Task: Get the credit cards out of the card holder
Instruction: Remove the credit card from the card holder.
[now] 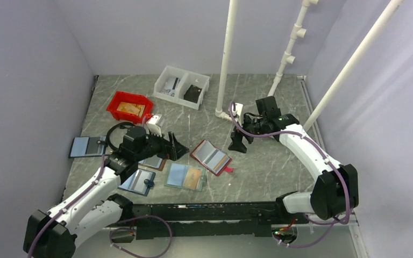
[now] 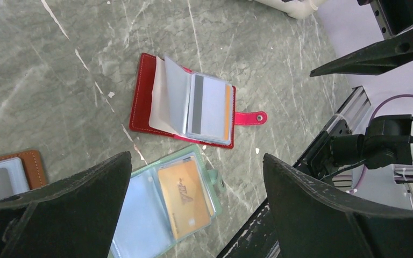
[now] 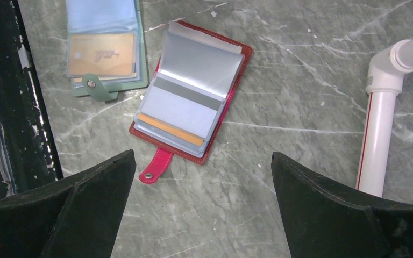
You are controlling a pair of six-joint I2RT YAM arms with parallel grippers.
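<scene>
Left arm (image 1: pixel 97 185) and right arm (image 1: pixel 301 142) are hovering low, flanking the open red card holder (image 1: pixel 211 157) on the tabletop (image 1: pixel 279 177), both pairs of jaws standing apart, empty.

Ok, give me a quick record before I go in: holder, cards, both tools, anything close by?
holder: red, lying open on the table, tab unsnapped
cards: all in the sleeves, none out; grey-striped one on top, orange edge under it
left tool: open, empty, left of the holder
right tool: open, empty, beyond the holder to its right
nearby: teal holder, open, orange card inside, close on the near-left side
</scene>
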